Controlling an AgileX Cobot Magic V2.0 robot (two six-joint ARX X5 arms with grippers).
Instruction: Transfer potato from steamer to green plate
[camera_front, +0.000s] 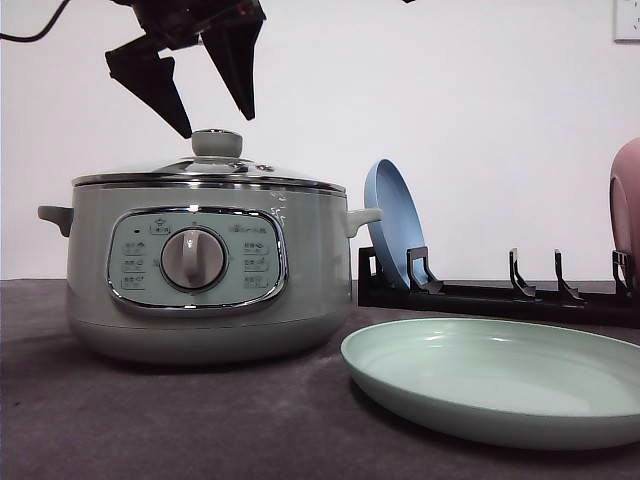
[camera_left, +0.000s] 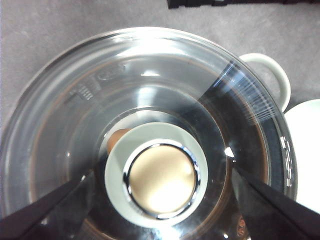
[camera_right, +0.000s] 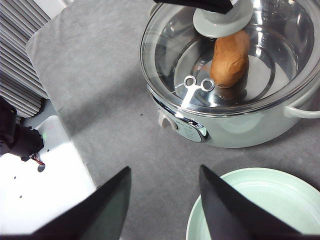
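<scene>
The lid (camera_front: 210, 170) is still on the steamer (camera_front: 205, 270), so the step in hand looks like uncovering it, before the potato (camera_right: 230, 59) can be reached. The potato lies inside the pot on its floor, seen through the glass, partly under the knob (camera_left: 156, 172). The left gripper (camera_front: 215, 120) hangs directly over the knob, fingers spread wide and pointing down, one to each side of it and clear of it. The next move likely calls for lowering until the fingers straddle the knob, then closing and lifting straight up so the glass comes away cleanly. The right gripper (camera_right: 165, 205) waits high over the table's near side, also wide open and holding nothing, above the gap between the steamer and the green plate (camera_front: 500, 378), which lies flat and bare just beside the steamer toward the table's front right.
</scene>
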